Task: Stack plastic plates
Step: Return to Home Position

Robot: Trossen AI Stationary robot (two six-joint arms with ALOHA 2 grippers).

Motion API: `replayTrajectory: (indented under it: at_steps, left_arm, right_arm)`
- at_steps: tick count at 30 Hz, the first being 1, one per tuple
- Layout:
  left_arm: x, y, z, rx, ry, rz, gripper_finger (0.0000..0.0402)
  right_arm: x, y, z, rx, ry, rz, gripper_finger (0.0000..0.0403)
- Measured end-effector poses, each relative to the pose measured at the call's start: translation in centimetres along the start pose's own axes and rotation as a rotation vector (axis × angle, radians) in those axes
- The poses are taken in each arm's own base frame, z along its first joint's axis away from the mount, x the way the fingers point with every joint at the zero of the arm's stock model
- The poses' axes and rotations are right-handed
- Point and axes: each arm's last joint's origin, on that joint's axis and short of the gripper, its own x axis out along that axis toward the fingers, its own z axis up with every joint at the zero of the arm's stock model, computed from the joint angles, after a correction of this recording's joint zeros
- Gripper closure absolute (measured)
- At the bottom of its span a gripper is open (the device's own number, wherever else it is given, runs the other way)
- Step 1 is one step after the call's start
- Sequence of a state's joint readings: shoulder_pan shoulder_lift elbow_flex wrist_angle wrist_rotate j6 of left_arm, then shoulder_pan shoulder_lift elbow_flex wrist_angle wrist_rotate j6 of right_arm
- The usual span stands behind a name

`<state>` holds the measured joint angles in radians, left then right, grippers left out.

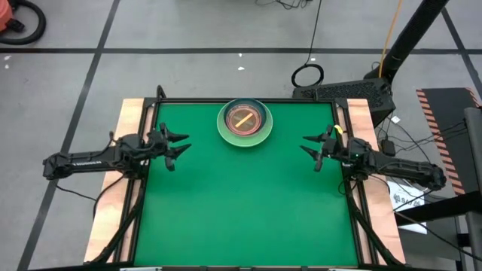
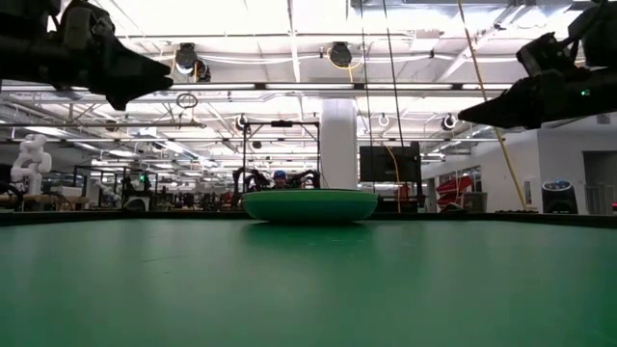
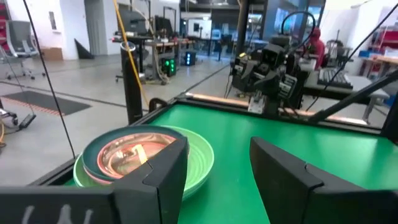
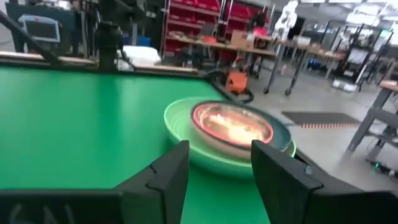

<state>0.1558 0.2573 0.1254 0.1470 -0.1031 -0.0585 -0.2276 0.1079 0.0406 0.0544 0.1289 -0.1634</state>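
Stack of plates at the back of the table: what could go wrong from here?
1. The stack sits close to the far edge of the table, so a bump might push it off.
2. The left gripper and right gripper hang open above the table, one on each side and clear of the stack. An arm swinging inward could probably clip it.

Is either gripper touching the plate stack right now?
No: in the high view the left gripper and the right gripper both hang open, well apart from the plate stack, one to each side.
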Motion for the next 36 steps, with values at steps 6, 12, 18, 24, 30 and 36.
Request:
replayTrajectory:
  at_steps: [6,12,18,24,30,36]
  left_arm:
    - [-0.5,0.1,-0.1,0.021,0.01,0.001,0.0222]
    - [-0.5,0.1,-1.4,0.002,-0.007,0.0,0.0222]
    - [-1.3,0.2,-0.4,0.021,-0.051,-0.001,0.0222]
    - [-2.2,0.3,-0.3,0.045,-0.039,0.0,0.0222]
    - [-1.7,0.3,-2.3,-0.009,-0.006,0.001,0.0222]
    - [-3.0,0.2,2.4,-0.039,-0.137,-0.011,0.0222]
  right_arm:
    - [-0.4,-0.1,-0.1,-0.058,-0.001,-0.033,0.0239]
    - [-0.4,-0.2,0.0,-0.104,-0.001,-0.053,0.0239]
    - [-0.7,-0.3,0.2,-0.121,-0.029,-0.062,0.0239]
    - [-0.7,-0.3,0.1,-0.112,-0.024,-0.06,0.0239]
    - [-0.7,-0.3,0.1,-0.104,-0.023,-0.058,0.0239]
    - [-0.7,-0.3,0.1,-0.091,-0.023,-0.057,0.0239]
